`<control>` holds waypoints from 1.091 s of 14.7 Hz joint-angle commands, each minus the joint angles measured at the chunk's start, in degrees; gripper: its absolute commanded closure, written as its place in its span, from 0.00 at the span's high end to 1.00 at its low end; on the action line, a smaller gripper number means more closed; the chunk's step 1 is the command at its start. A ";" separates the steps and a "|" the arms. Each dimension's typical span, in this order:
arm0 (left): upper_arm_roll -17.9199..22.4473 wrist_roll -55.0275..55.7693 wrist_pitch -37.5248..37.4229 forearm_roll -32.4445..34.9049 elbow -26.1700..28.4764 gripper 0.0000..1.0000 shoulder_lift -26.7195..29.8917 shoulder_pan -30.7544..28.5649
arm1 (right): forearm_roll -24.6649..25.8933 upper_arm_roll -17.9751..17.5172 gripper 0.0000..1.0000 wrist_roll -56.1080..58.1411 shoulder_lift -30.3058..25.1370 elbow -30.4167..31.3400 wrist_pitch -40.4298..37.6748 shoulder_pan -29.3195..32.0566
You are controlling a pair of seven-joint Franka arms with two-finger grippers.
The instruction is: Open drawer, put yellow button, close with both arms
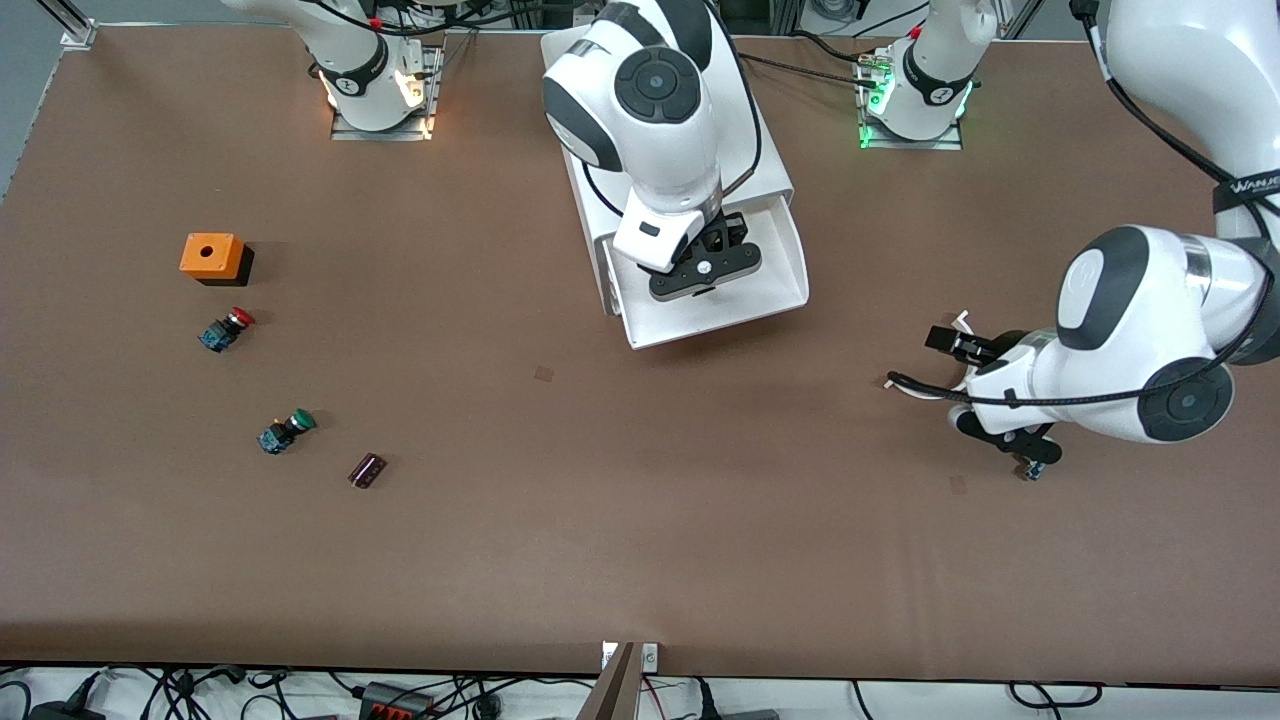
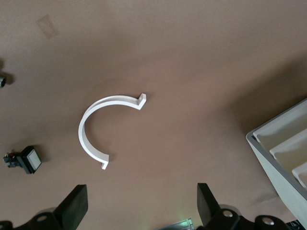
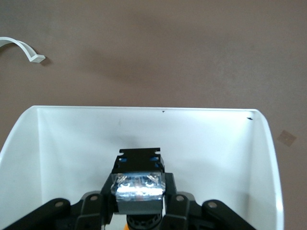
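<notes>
Drawer [image 1: 780, 290] pulled open at 12 o'clock. Right gripper [image 1: 705, 270] over it, clamping button [image 3: 139, 179]. Left gripper [image 2: 139, 208] spread wide, waiting over table [image 1: 640, 520] near 3 o'clock.

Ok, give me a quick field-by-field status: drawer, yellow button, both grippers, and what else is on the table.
drawer: top one, pulled open
yellow button: clamped in the right gripper, over the open drawer
right gripper: shut on the yellow button, not yet released
left gripper: open, holding nothing, waiting above a white curved clip toward the left arm's end of the table
others: red button, green button, orange box, small dark part, all toward the right arm's end
</notes>
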State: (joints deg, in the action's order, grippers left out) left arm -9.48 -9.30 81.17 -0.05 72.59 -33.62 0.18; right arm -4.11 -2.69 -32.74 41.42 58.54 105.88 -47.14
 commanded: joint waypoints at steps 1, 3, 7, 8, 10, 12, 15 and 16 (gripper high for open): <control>-0.10 0.95 -0.49 1.11 -2.45 1.00 -1.09 0.00 | 0.07 0.32 0.00 -2.23 1.46 -1.06 -0.23 -0.58; -0.01 1.04 -0.49 1.11 -2.37 1.00 -1.09 0.09 | -0.11 0.32 0.00 -3.20 2.17 -1.06 -0.50 -0.49; -0.10 1.04 -0.49 1.02 -2.28 1.00 -1.09 0.09 | -0.19 0.32 0.19 -4.34 2.70 -1.06 -0.41 -0.58; -0.10 1.12 -0.49 0.93 -2.28 1.00 -1.09 0.00 | -0.19 0.32 0.61 -4.43 2.70 -1.06 -0.32 -0.58; -0.10 1.39 -0.49 0.23 -2.19 1.00 -1.01 0.00 | -0.19 0.14 1.00 -6.18 2.52 -1.24 0.03 -0.58; -0.10 4.62 -0.49 -0.21 -2.19 1.00 -0.92 0.00 | -0.28 -0.03 1.00 -6.81 2.17 -1.32 -0.58 -0.58; -0.63 13.22 -0.06 -3.10 -2.19 1.00 -0.92 0.79 | -0.28 0.49 1.00 -6.81 0.42 -2.64 -2.86 0.20; -0.72 15.95 2.04 -4.15 -2.02 1.00 -0.83 0.88 | -0.20 1.10 1.00 -6.63 -0.72 -2.90 -4.17 0.82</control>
State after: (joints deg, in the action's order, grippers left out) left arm -9.86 1.17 81.60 -2.08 71.81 -34.14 0.57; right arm -4.13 -2.34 -38.38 43.29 56.73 105.04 -47.28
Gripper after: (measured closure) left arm 0.000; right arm 0.000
